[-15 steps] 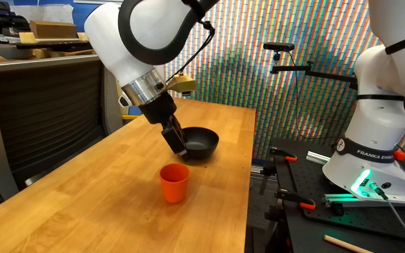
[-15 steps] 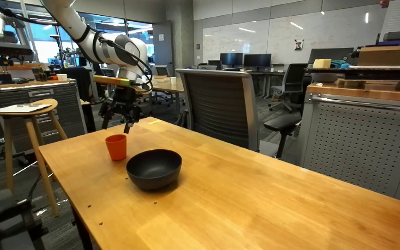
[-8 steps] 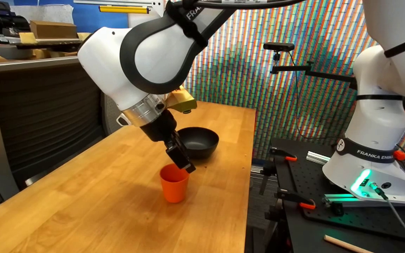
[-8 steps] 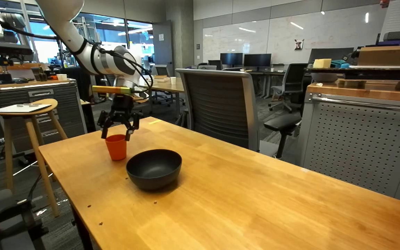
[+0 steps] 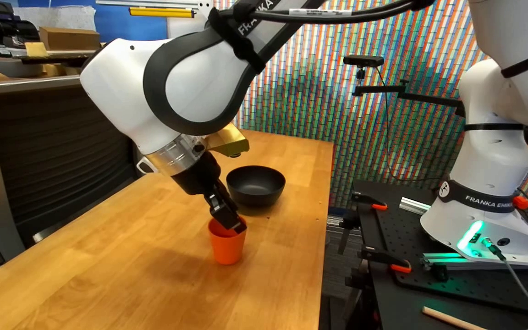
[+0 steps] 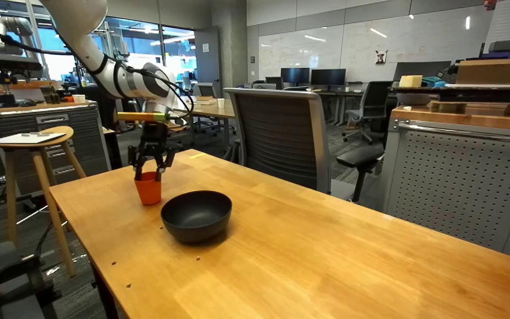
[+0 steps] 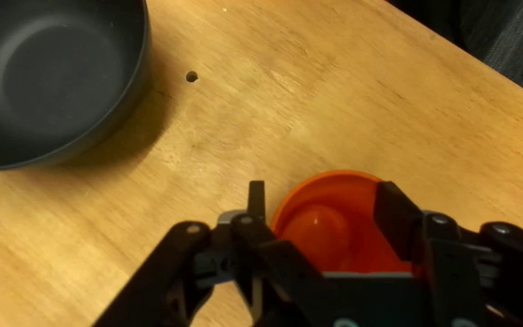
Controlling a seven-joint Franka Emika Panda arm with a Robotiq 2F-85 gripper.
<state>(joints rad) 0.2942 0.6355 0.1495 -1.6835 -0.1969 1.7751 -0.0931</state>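
One wooden table (image 6: 348, 248) carries two containers, and above it reaches one white robot arm (image 5: 200, 87), ending in one black gripper (image 6: 148, 178). The larger container is a single black bowl (image 6: 196, 217); it stands upright, and its inside shows a bare bottom. The smaller one is a single orange cup (image 5: 227, 248), which stands on the table near the bowl, but apart from it. Its mouth points upward, its long axis is vertical, and its narrower end rests on the wood. Within the cup, the wrist view shows a rounded orange shape; I cannot tell if this is only the bottom. Smallest are the two fingers (image 7: 256, 200): they stand apart at the mouth of the cup, so the gripper is not clenched. Between one finger and the rim a thin strip of wood is visible; the other finger overlaps the rim, and whether it touches, I cannot tell.
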